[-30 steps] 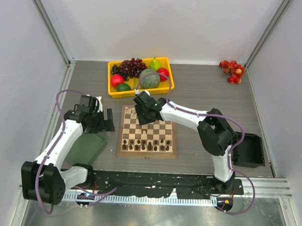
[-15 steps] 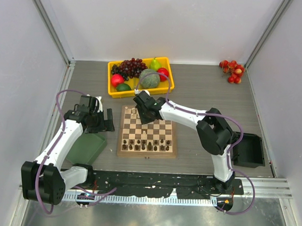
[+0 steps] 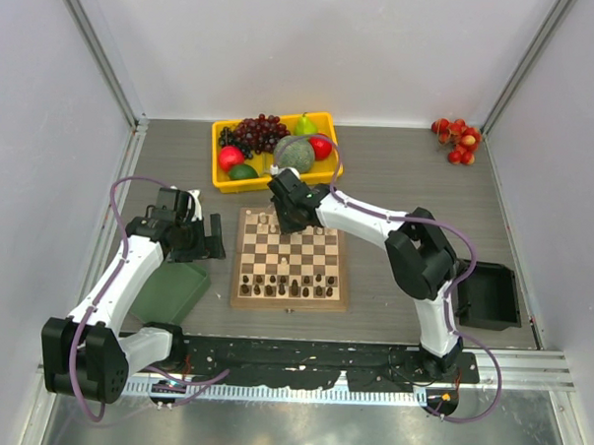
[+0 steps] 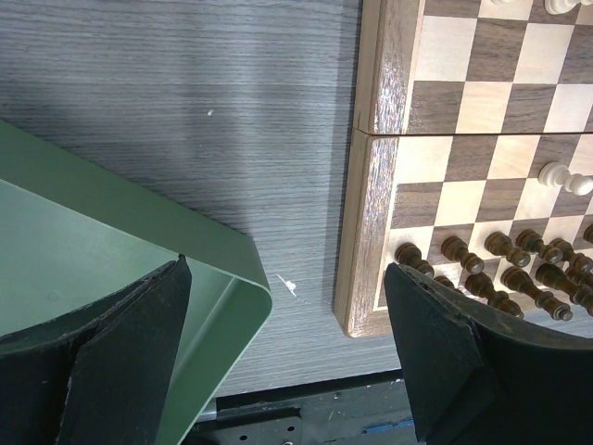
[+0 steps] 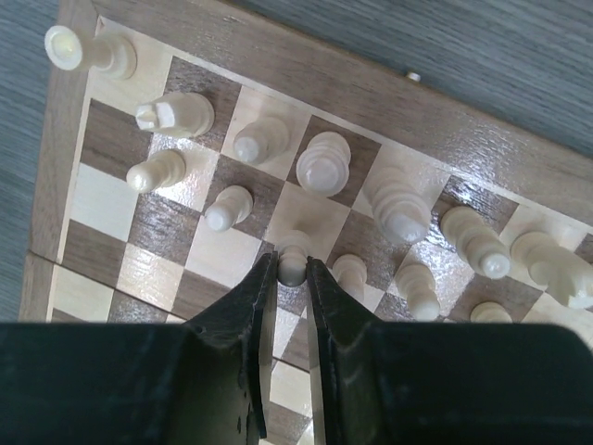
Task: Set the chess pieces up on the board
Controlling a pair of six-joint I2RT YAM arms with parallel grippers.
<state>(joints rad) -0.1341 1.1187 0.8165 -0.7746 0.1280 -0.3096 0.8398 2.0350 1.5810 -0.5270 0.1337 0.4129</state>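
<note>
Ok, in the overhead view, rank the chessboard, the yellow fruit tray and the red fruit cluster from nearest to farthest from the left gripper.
From the left gripper:
1. The chessboard, right beside it on its right.
2. The yellow fruit tray, past it toward the back wall.
3. The red fruit cluster, in the far back right corner.

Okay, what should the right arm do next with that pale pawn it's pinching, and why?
Probably open the right pincer and lift straight up: the pale pawn appears to stand upright on its square, with neighbouring pawns close on both sides.
</note>
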